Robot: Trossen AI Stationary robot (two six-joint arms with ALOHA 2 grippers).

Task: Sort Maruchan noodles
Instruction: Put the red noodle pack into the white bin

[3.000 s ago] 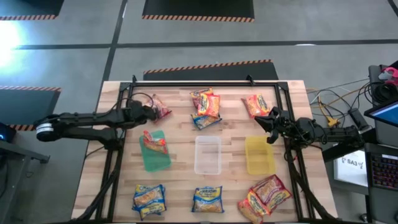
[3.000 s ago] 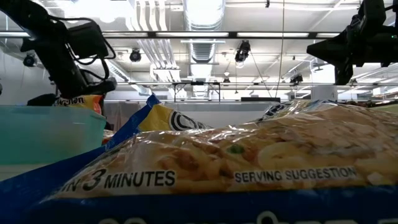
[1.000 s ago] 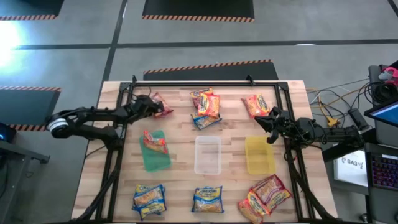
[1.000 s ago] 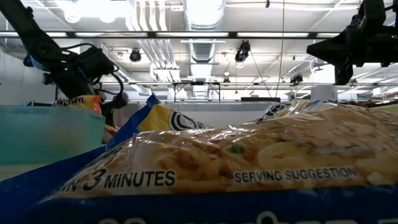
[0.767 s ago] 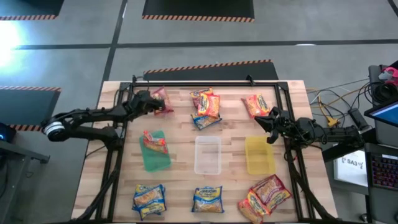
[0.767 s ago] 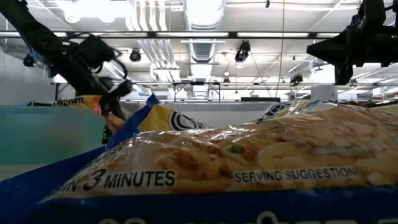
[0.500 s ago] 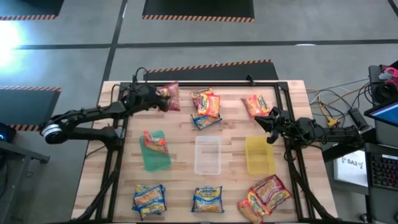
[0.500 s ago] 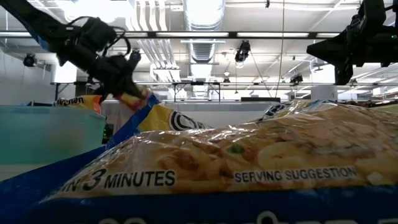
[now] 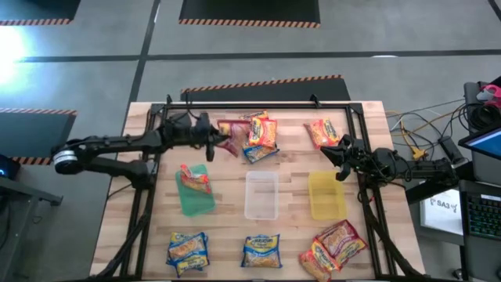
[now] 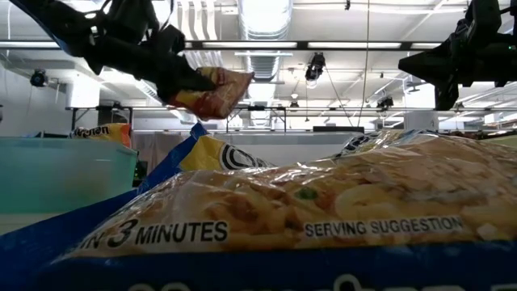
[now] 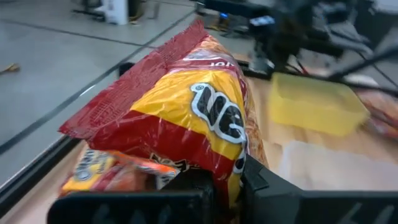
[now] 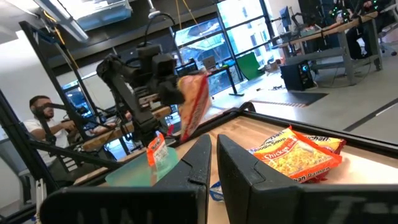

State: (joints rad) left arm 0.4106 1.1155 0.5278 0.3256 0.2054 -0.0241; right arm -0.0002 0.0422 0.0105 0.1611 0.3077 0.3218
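The left pincer (image 9: pixel 213 139) is clamped on a red-pink packet (image 9: pixel 228 135) of Maruchan noodles, carrying it in the air above the far part of the tabletop (image 9: pixel 290 160), just beside the far-middle pile (image 9: pixel 259 135) of packets; from the left wrist the packet (image 11: pixel 186 118) fills the view, pinched between the dark fingers. The right pincer (image 9: pixel 338 159) hangs by the far end of the yellow bin (image 9: pixel 326 196), holding nothing, its fingers (image 12: pixel 193 163) drawn narrow with only a slim gap between them. As to progress, the sorting looks barely begun. The green bin (image 9: pixel 196 190) holds one packet (image 9: pixel 192 178), while the clear bin (image 9: pixel 261 194) and the yellow bin show nothing in them. Left to do, by my reckoning, is most of the job: the pile at the far middle, an orange packet (image 9: pixel 322 131) at the far right, and three groups along the near edge, namely blue-yellow packets at near left (image 9: pixel 188 250) and near middle (image 9: pixel 261 251) and orange ones at near right (image 9: pixel 334 247). The carried red-pink packet most likely belongs in whichever bin takes that design.
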